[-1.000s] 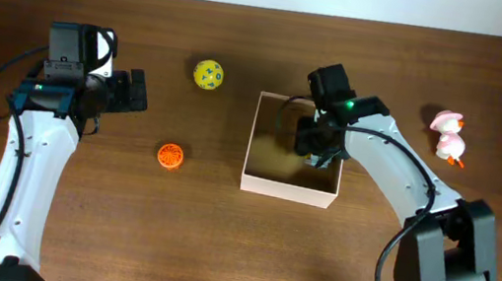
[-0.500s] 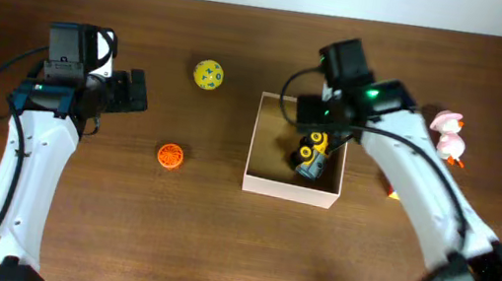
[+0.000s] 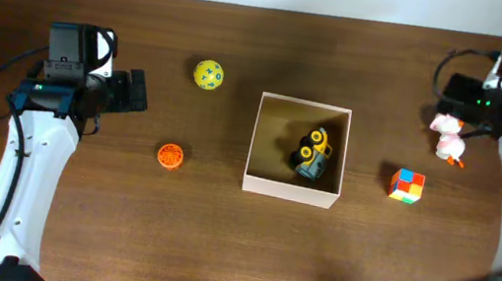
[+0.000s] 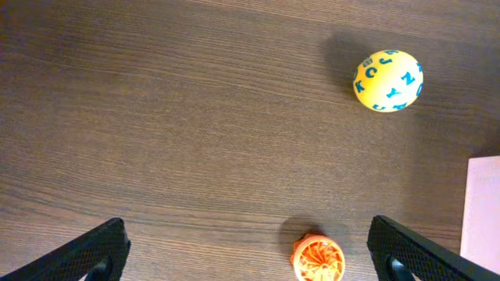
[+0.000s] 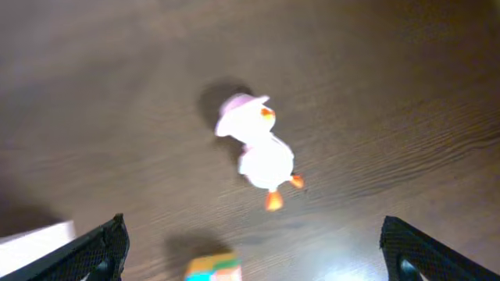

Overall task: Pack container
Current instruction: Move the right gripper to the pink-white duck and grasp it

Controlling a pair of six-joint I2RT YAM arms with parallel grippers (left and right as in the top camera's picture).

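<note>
The container (image 3: pixel 288 190), a shallow white-walled box with a tan inside, sits mid-table and holds a yellow and black toy truck (image 3: pixel 312 153). My right gripper (image 3: pixel 461 93) is open and empty at the far right, above a pink and white duck (image 3: pixel 448 137). In the right wrist view the duck (image 5: pixel 262 156) lies ahead of the open jaws (image 5: pixel 254 254), and a coloured cube (image 5: pixel 215 268) lies between them. My left gripper (image 3: pixel 134 91) is open and empty, left of the box. In its wrist view an orange ball (image 4: pixel 319 260) lies between the jaws (image 4: pixel 250 257).
A yellow lettered ball (image 3: pixel 208 74) lies up and left of the box and also shows in the left wrist view (image 4: pixel 388 80). The orange ball (image 3: pixel 170 155) lies left of the box. The coloured cube (image 3: pixel 407 184) lies right of it. The box wall (image 4: pixel 480 211) shows at the right edge.
My right gripper has let go of the toy truck inside the container and swung out to the far right above the duck. The cube has come into view. The left arm has not moved.
</note>
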